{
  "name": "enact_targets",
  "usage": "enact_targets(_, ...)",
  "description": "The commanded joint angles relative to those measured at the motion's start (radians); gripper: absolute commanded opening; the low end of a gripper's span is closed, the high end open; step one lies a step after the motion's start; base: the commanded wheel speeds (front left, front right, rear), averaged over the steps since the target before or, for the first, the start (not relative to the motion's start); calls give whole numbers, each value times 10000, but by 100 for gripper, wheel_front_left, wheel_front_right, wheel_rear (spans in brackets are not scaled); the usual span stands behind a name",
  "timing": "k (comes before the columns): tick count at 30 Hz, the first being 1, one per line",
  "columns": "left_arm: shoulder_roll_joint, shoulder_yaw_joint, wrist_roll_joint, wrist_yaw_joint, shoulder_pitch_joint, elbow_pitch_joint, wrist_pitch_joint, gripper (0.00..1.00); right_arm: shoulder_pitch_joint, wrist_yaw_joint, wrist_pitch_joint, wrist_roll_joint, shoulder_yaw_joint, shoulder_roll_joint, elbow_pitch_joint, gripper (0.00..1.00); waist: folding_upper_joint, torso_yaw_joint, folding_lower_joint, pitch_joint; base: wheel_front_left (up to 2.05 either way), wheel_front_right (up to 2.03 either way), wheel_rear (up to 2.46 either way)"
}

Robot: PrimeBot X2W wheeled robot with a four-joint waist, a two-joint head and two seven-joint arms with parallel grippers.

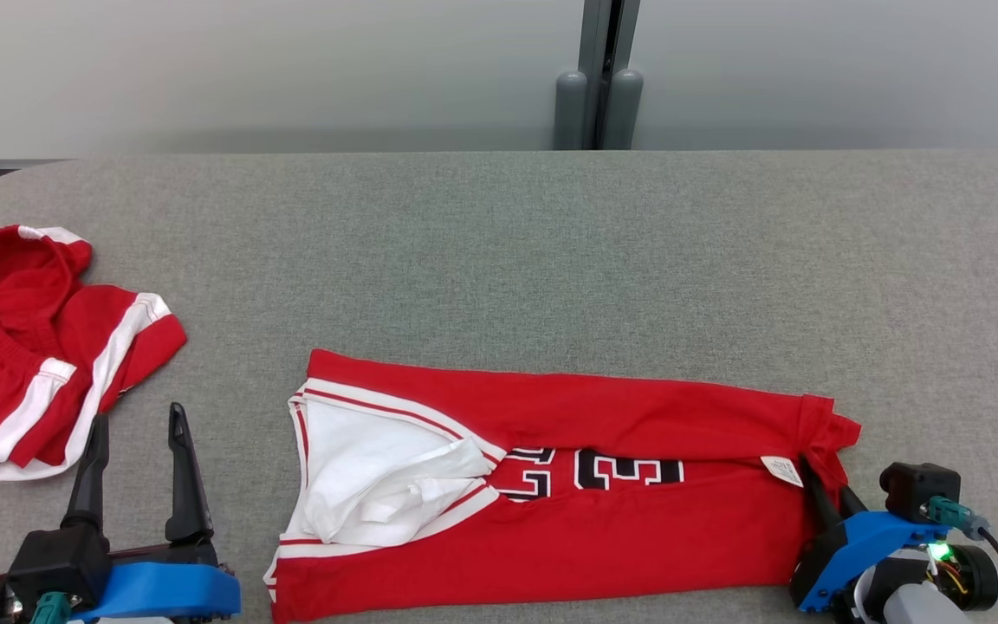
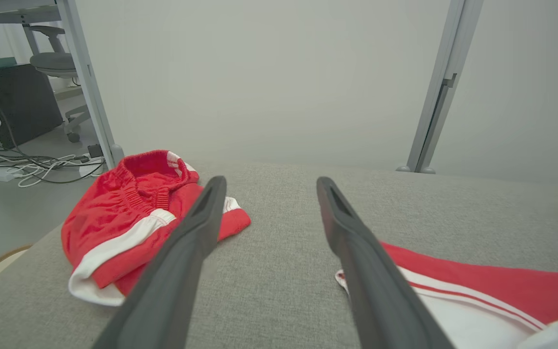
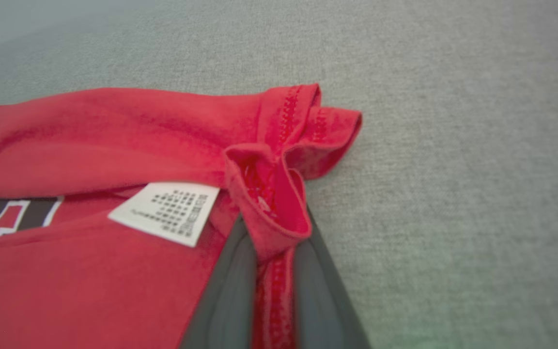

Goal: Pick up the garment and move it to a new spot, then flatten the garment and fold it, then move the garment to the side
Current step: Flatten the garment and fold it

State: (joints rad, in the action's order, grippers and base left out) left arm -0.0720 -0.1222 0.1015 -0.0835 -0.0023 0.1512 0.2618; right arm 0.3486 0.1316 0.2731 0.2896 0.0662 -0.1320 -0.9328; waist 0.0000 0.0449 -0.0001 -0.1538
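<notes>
Our right gripper [image 3: 271,237] pinches the red jersey [image 1: 620,407] at its bunched hem, fingers nearly together; our left gripper [image 1: 137,416] gapes wide, holding nothing. The jersey lies folded lengthwise along the grey table's [image 1: 551,260] near edge, white lining and black numerals showing, a care label [image 3: 165,212] beside the pinch.
</notes>
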Motion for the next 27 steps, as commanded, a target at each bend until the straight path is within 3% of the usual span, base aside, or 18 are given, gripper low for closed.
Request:
enact_targets(1, 24, -92, -83, -32, -133, 13, 44, 100, -78, -19, -172, 60, 40, -51, -290, 0, 0, -6, 1, 11, 0, 0, 0)
enact_targets(18, 189, -192, -427, -172, 66, 4, 44, 100, 235, -18, -86, 3, -1627, -1836, 607, 0, 0, -266, 1, 185, 0, 0, 0)
enact_targets(21, 193, -249, -452, -189, 99, 1, 44, 100, 298, -16, -86, -75, -1679, -1908, 706, 0, 0, -304, 1, 205, 0, 0, 0)
enact_targets(27, 201, -312, -470, -198, 161, 54, 44, 100, 240, -10, -87, 64, -1283, -1378, 1357, 0, 0, -362, 1, 249, 0, 0, 0)
